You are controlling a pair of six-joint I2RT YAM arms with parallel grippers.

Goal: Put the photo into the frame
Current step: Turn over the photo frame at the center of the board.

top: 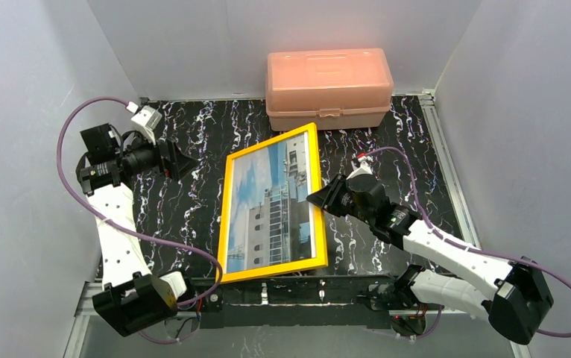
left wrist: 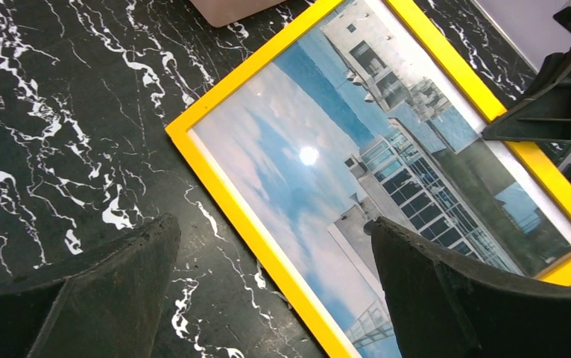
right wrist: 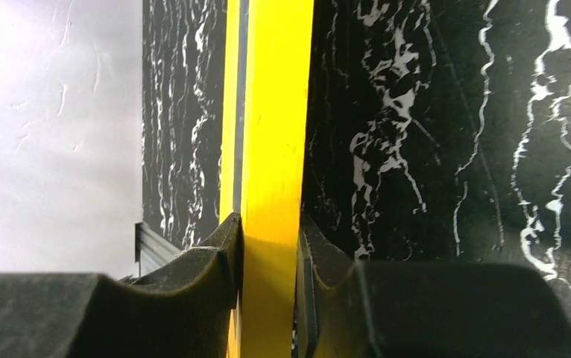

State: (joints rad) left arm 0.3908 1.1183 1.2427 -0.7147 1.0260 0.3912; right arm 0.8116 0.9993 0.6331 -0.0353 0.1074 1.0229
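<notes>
Yellow-orange border of the frame (top: 224,224) is pinched between the fingers of the right gripper (top: 316,200); the right wrist view shows the jaws narrowed onto that rail from both faces. The hold sits about midway along the frame's right long side. The photo (top: 271,209), blue sky and white building, shows inside the border, face up, on the black marbled table (top: 185,216). The frame's long axis runs from the near edge of the table toward the back, leaning slightly right at its far end. The gripped side is raised. The left gripper (top: 185,165) hangs with jaws wide apart and holds nothing. It is left of the frame's far-left corner and clear of it, pointing toward the frame. The right arm is therefore the one in contact, and I judge that any next move runs through it. Margins are tight at both ends: the salmon-pink box (top: 329,86) stands just beyond the far corner, and the near short side lies at the table's front edge. Bare table lies on both long sides, more of it to the right.
</notes>
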